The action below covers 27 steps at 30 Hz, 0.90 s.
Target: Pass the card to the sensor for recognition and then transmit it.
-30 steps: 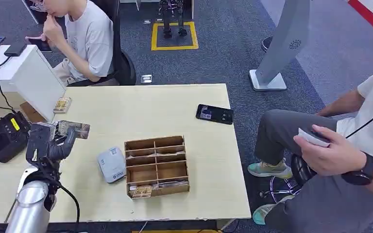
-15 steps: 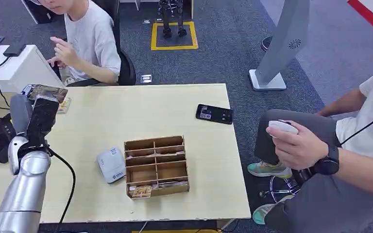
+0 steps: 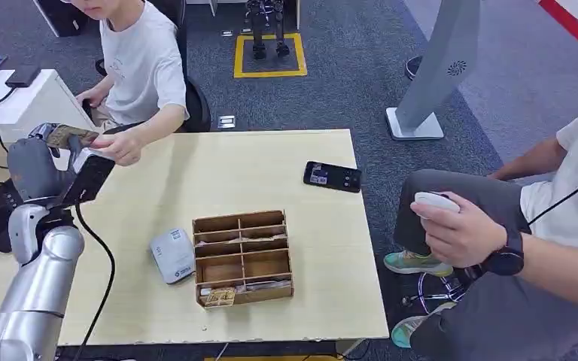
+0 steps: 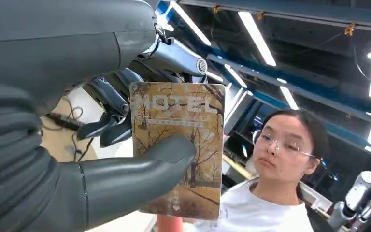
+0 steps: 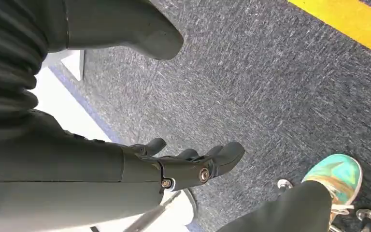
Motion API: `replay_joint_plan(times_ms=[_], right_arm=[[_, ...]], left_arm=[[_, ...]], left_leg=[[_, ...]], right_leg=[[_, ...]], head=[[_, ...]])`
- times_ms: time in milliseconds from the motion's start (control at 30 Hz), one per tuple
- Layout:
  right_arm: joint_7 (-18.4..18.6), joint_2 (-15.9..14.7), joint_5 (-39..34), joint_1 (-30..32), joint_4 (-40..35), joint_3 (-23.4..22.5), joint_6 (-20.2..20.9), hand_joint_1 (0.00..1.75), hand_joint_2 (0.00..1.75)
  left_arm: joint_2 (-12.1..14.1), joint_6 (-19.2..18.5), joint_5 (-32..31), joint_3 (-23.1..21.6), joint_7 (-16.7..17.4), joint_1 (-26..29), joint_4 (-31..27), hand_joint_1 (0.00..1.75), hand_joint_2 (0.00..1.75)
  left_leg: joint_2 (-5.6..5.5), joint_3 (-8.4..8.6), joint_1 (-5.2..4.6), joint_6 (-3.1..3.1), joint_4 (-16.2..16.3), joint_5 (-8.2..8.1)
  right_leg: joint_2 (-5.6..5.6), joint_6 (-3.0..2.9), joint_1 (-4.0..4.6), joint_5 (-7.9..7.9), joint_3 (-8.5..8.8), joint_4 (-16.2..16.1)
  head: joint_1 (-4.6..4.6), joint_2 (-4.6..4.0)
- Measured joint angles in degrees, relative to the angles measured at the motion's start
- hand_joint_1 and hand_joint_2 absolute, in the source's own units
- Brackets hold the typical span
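Card (image 4: pixel 178 145): thin, flat, printed "MOTEL" over a tree scene; judged light, stiff, likely slick-faced, best pinched at one edge with the opposite edge left free for a taker. Held up past the counter's (image 3: pixel 218 165) far left corner, clamped by the left robot hand (image 3: pixel 49 162) between thumb (image 4: pixel 140 166) and darker fingers (image 4: pixel 108 99).

Person's hand (image 3: pixel 120 147): stretched toward the card, close to it; contact impossible to confirm.

Sensor (image 3: pixel 172 255): small grey unit on the counter, well apart from the card, just beside a wooden sorting tray (image 3: pixel 242 257).

Phone (image 3: pixel 333 176): dark, lying on the counter near its right edge.

Right robot hand (image 5: pixel 188 166): hanging over grey carpet, grasping nothing, fingers loosely bent and apart.

View notes: head view gives counter layout and the reaching arm; left wrist view alone gives card print and thumb placement.
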Motion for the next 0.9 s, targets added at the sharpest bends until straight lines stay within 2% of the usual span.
replay_joint_plan(times_ms=[667, 700, 767, 800, 833, 867, 900], right_arm=[[-0.31, -0.72, 0.0, 0.03, 0.0, 1.0, 0.13, 0.0, 1.75], [-0.33, -0.72, 0.0, 0.03, 0.0, 1.0, 0.13, 0.0, 1.75], [-0.37, -0.72, 0.0, 0.03, 0.0, 1.05, 0.11, 0.0, 1.75], [-0.35, -0.72, 0.0, 0.02, 0.0, 1.05, 0.09, 0.0, 1.75], [-0.35, -0.72, 0.0, 0.02, 0.0, 1.05, 0.07, 0.0, 1.75], [-0.24, -0.72, -0.02, 0.02, 0.0, 1.05, 0.07, 0.0, 1.75], [-0.13, -0.72, -0.04, 0.03, 0.0, 1.05, 0.04, 0.0, 1.75]], left_arm=[[0.31, 0.63, -2.31, -0.15, -0.7, -0.57, 4.78, 1.75, 1.75], [0.31, 0.63, -2.29, -0.15, -0.76, -0.57, 4.98, 0.0, 1.75], [0.33, 0.13, -1.64, -0.15, -1.05, -0.58, 5.22, 0.0, 1.75], [0.33, -0.09, -1.42, -0.15, -1.2, -0.6, 5.31, 0.0, 0.0], [0.37, -0.11, -0.85, -0.15, -1.22, -0.63, 5.46, 0.0, 0.0], [0.35, -0.53, -0.15, -0.15, -1.0, -0.64, 5.55, 0.0, 1.75], [0.28, -1.38, 0.66, -0.15, -0.74, -0.64, 5.57, 0.0, 1.75]], left_leg=[[0.01, -0.08, 0.0, 0.0, 0.0, -0.01], [0.01, -0.08, 0.0, 0.0, 0.0, -0.01], [0.01, -0.09, 0.0, 0.0, 0.0, -0.01], [0.01, -0.09, 0.0, 0.0, 0.0, -0.01], [0.01, -0.08, 0.0, 0.0, 0.0, 0.0], [0.01, -0.08, 0.0, 0.0, 0.0, 0.0], [0.01, -0.08, 0.0, 0.0, 0.0, 0.0]], right_leg=[[0.08, 0.0, 0.0, 0.0, -0.1, 0.0], [0.08, 0.0, 0.0, 0.0, -0.1, 0.0], [0.08, 0.0, 0.0, 0.0, -0.11, 0.0], [0.07, 0.0, 0.0, 0.0, -0.1, 0.0], [0.07, 0.0, 0.0, 0.0, -0.1, 0.0], [0.07, 0.0, 0.0, 0.0, -0.1, 0.0], [0.07, 0.0, 0.0, 0.0, -0.1, 0.0]], head=[[0.0, 0.0], [0.0, 0.0], [0.0, 0.0], [0.0, 0.0], [0.0, 0.0], [-0.02, 0.0], [0.0, 0.0]])
